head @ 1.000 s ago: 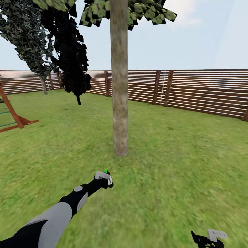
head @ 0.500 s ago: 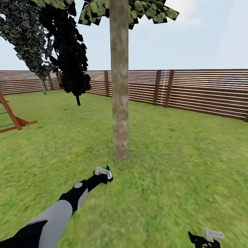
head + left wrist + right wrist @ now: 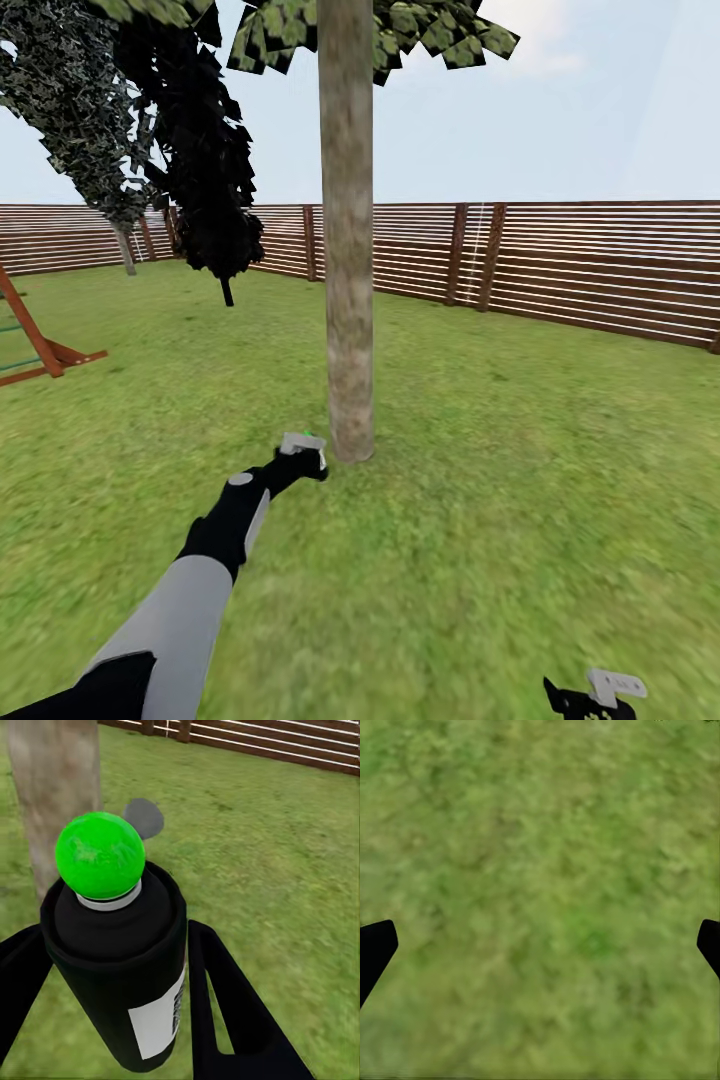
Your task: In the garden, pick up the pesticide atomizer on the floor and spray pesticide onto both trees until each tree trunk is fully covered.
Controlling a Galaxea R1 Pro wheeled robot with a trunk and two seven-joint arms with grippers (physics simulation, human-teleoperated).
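The tree trunk [image 3: 348,250] rises mottled grey-brown from the lawn at the centre of the head view, its blotchy green leaves at the top edge. My left arm reaches forward, and my left gripper [image 3: 310,460] is shut on the pesticide atomizer [image 3: 315,440] just left of the trunk's base. In the left wrist view the atomizer [image 3: 120,967] is a dark canister with a white label and a bright green ball on top, gripped between both fingers [image 3: 225,1005], and the trunk [image 3: 56,795] stands close behind it. My right gripper [image 3: 590,697] hangs open over bare grass.
A brown slat fence [image 3: 560,265] rings the lawn behind. A dark narrow conifer [image 3: 210,180] and a farther tree with a grey trunk [image 3: 127,250] stand at the back left. A wooden playset leg [image 3: 40,345] shows at the left edge.
My left arm has stretched forward and carried the atomizer from about a gripper's length short of the trunk to right beside its base. The right gripper has barely moved.
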